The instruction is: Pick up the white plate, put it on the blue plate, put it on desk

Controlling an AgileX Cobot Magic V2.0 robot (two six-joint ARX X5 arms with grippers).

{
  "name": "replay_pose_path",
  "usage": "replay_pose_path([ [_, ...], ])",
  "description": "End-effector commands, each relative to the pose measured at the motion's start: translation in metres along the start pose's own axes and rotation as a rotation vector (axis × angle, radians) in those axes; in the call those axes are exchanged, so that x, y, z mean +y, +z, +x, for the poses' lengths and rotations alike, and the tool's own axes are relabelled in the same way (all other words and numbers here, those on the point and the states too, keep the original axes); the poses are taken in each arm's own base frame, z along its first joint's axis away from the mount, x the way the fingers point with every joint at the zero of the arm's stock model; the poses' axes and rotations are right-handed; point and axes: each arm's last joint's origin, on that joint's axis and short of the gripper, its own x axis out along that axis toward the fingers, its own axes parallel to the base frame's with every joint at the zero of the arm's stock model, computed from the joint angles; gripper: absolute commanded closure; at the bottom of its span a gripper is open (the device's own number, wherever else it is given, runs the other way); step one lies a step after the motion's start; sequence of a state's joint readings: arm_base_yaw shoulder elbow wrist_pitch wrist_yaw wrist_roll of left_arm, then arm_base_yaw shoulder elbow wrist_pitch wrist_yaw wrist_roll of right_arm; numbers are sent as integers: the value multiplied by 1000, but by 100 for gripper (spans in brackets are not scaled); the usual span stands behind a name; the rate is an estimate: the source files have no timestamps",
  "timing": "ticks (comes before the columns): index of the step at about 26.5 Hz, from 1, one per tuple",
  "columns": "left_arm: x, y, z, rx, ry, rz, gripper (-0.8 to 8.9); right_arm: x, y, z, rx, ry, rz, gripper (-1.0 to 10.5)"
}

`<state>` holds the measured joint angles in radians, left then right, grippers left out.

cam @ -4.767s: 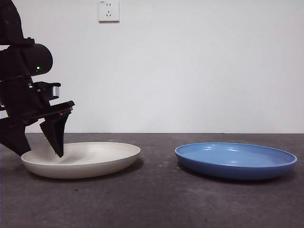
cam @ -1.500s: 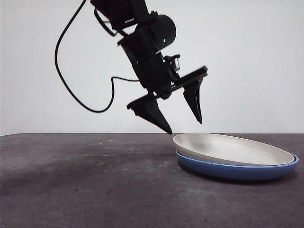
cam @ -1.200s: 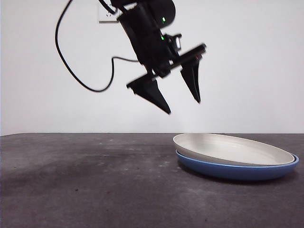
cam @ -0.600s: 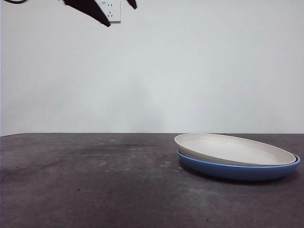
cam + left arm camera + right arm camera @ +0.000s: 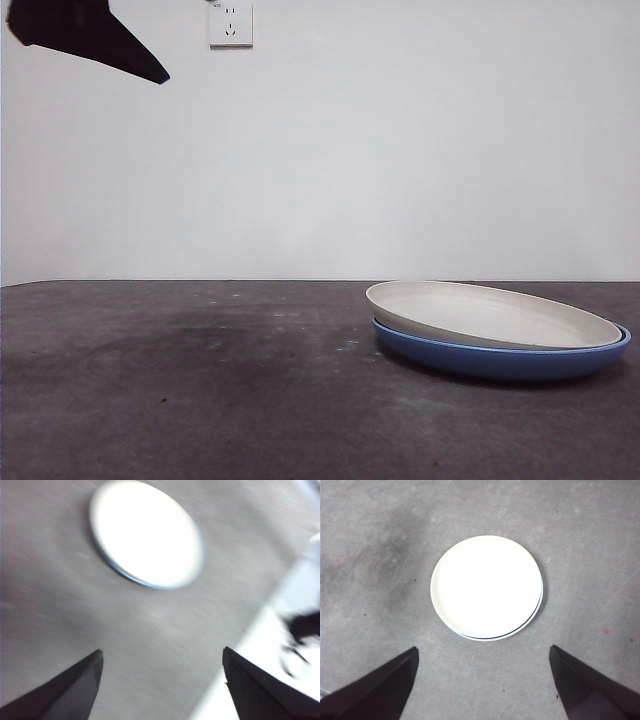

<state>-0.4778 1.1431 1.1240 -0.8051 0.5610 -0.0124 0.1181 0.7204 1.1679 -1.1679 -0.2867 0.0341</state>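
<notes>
The desk (image 5: 200,390) lies bare across its whole left and middle stretch in the front view, so a gripper has level passage there. The only obstacle on it is the stack on the right: the white plate (image 5: 490,312) sitting on the blue plate (image 5: 500,360), slightly tilted and shifted so a blue crescent shows at one edge. Open desk surrounds the stack on all sides in the right wrist view. Above the plates the air is free. One black jaw tip (image 5: 90,35) hangs at the upper left corner of the front view, high above the desk and well apart from the stack. A wall socket (image 5: 230,22) sits high on the back wall.
</notes>
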Motion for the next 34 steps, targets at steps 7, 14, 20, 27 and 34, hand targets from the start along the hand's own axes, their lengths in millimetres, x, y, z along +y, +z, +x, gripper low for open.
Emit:
replay_pose_path([
  [7,-16,-9,-15,-34,-139,68,441,-6,-13,23,86,22,40,528],
  [14,-17,-10,-17,-36,-139,70,441,-8,-13,30,93,25,112,528],
  [20,-17,-10,-17,-36,-139,69,441,-16,6,54,85,-24,141,528],
  [27,-17,-11,-17,-31,-139,65,441,-35,26,114,197,-55,173,528],
  [34,-18,-11,-18,-31,-139,65,441,-55,32,170,261,-69,197,528],
])
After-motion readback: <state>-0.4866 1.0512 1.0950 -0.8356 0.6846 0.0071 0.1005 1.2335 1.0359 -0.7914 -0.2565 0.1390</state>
